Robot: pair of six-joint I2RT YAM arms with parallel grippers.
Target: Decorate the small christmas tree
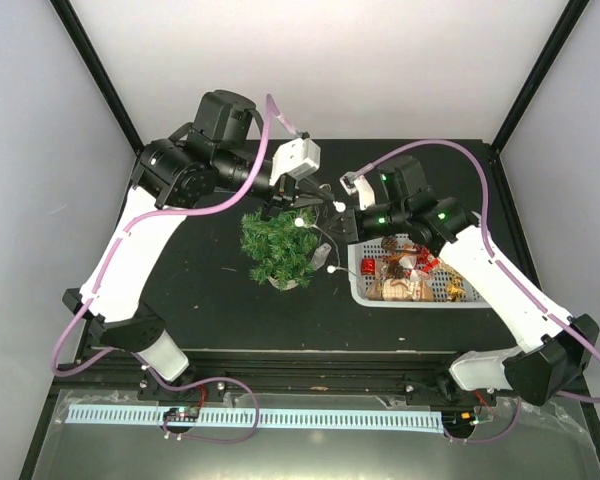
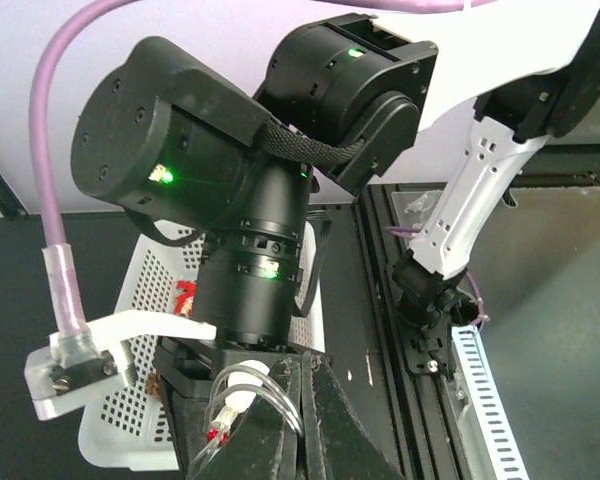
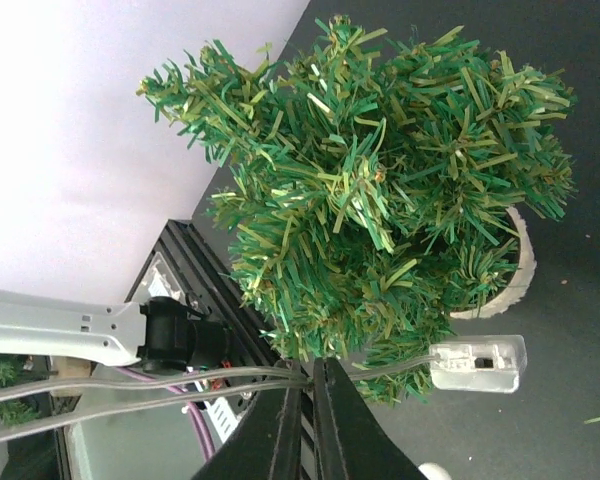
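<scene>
Much of the small christmas tree (image 1: 278, 245) is screened from above: the left gripper (image 1: 283, 203) hangs over its far side and covers the top branches. Only a sliver of its whitish base (image 1: 283, 283) shows at the near edge. The tree stands upright near the middle of the black table (image 1: 200, 290), just left of a white perforated basket (image 1: 420, 300). The right arm's wrist hides the basket's far left corner, and the red and gold ornaments (image 1: 405, 275) inside are too jumbled to name singly.

The right gripper (image 3: 310, 375) is clamped on a clear cord (image 3: 240, 373) beside the tree's lower branches. A clear plastic box (image 3: 478, 362) on that cord hangs just past the fingers, close to the base.

In the left wrist view the left fingers are pressed together and cut off by the bottom edge. A loop of the clear cord curls out right against them, but whether it is pinched cannot be told. A small red speck (image 2: 217, 435) beside them is too blurred to identify. The right arm's wrist joints fill that view, so the tree is not seen there.

White panels (image 1: 320, 60) wall the table on three sides, framed by black posts. A black rail (image 1: 310, 365) runs along the near edge.
</scene>
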